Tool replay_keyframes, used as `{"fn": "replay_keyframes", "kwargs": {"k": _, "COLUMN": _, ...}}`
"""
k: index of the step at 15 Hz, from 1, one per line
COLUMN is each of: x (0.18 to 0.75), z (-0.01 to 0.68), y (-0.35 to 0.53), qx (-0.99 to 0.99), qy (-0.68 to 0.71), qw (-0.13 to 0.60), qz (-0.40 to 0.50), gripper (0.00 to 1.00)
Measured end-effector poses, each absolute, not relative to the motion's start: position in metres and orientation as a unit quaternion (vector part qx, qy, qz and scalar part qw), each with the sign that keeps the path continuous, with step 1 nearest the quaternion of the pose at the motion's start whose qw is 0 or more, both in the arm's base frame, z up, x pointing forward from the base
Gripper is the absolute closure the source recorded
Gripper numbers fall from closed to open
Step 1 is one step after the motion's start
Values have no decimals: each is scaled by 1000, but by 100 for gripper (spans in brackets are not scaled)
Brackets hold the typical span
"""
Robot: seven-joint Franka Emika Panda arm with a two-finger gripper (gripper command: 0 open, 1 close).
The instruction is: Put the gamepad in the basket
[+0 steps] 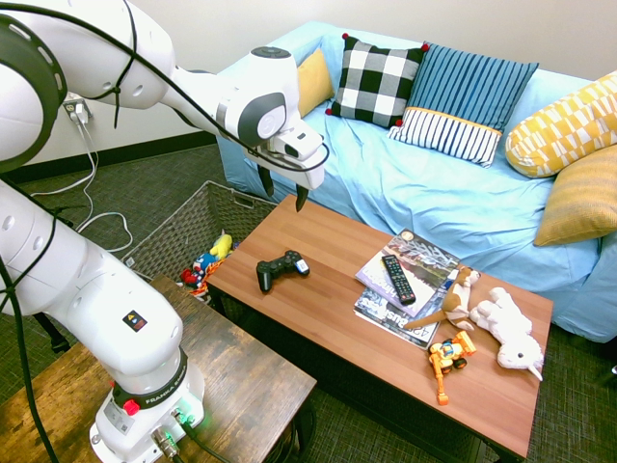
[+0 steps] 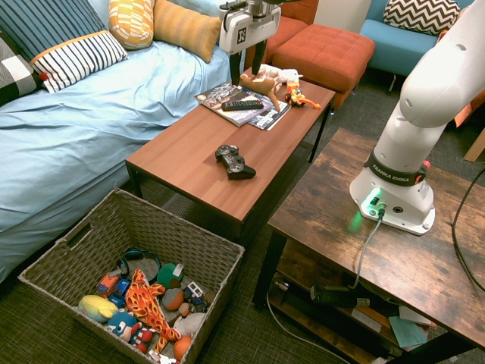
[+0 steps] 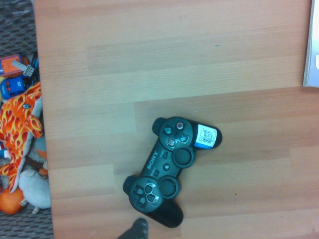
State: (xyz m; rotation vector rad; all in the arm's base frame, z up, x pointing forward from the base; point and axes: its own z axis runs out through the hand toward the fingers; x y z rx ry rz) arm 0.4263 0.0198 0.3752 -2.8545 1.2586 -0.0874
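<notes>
- First exterior view: my gripper hangs in the air above the coffee table, fingers pointing down and spread apart, nothing between them.
- The gamepad lies flat on the table's wood, below me and clear of my fingers, near the table end that faces the basket.
- From the gamepad, the basket sits on the floor at about 10 o'clock in this view, beside the table end; toys fill part of its bottom.
- At about 3 o'clock from the gamepad, well apart from it, a black remote rests on a stack of magazines.
- Further along the table lie a stuffed animal and a small orange toy vehicle.
- Second exterior view: the gamepad sits near the basket end of the table, with the basket on the floor at about 7 o'clock from it, and my gripper high at about 12 o'clock, jaws apart.
- Wrist view: the gamepad lies face up, buttons and both sticks showing, with a white-blue sticker on one handle.
- Behind the table stands a sofa with a light blue cover and several cushions.
</notes>
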Motion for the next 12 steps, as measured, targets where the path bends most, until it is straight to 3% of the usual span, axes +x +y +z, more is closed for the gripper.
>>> {"fn": "replay_keyframes", "kwargs": {"k": 12, "x": 450, "z": 310, "y": 58, "qx": -853, "qy": 522, "qw": 1, "qz": 6, "gripper": 0}}
